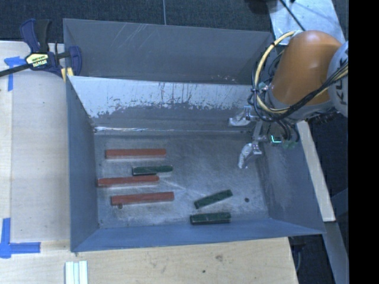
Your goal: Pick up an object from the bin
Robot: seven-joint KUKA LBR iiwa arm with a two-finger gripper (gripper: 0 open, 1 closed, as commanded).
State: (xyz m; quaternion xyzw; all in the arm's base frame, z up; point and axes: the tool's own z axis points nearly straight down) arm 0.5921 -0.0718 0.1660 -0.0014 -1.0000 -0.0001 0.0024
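Now the gripper (244, 138) hangs at the right side of the bin (83, 158), fingers spread apart with nothing between them (bare floor underneath). Nearest it, a tilted dark green bar (213, 199) lies toward the front, with a second green bar (209, 218) just beside it. Three reddish-brown bars (135, 153) and a third green bar (152, 170) lie well apart on the left.

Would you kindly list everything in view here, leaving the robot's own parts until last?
long bars: three, reddish-brown, lying roughly parallel on the floor's left half.
short bars: three, dark green; one between the upper two long bars, two near the front wall.
bin: one, grey metal, holding all six bars.
gripper: one, silver, over bare floor at the right, apart from every bar.
orange cover: one, orange, on the arm above the gripper.
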